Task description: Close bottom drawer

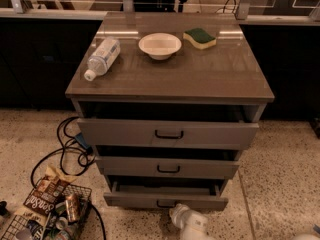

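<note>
The bottom drawer [135, 199] is the lowest of three grey drawers in the cabinet, and it stands pulled out, its grey tray showing behind the flat front. Its small black handle [165, 204] is partly covered by my gripper [181, 216]. The white gripper comes up from the bottom edge and sits right at the drawer front, just below and right of the handle. The middle drawer [167, 167] and the top drawer [167, 133] also stand somewhat pulled out.
On the cabinet top [210, 74] lie a plastic bottle [102, 57], a white bowl [160, 45] and a green and yellow sponge [199, 37]. Black cables [65, 149] and a wire basket [45, 219] with snack bags and cans sit on the floor at left.
</note>
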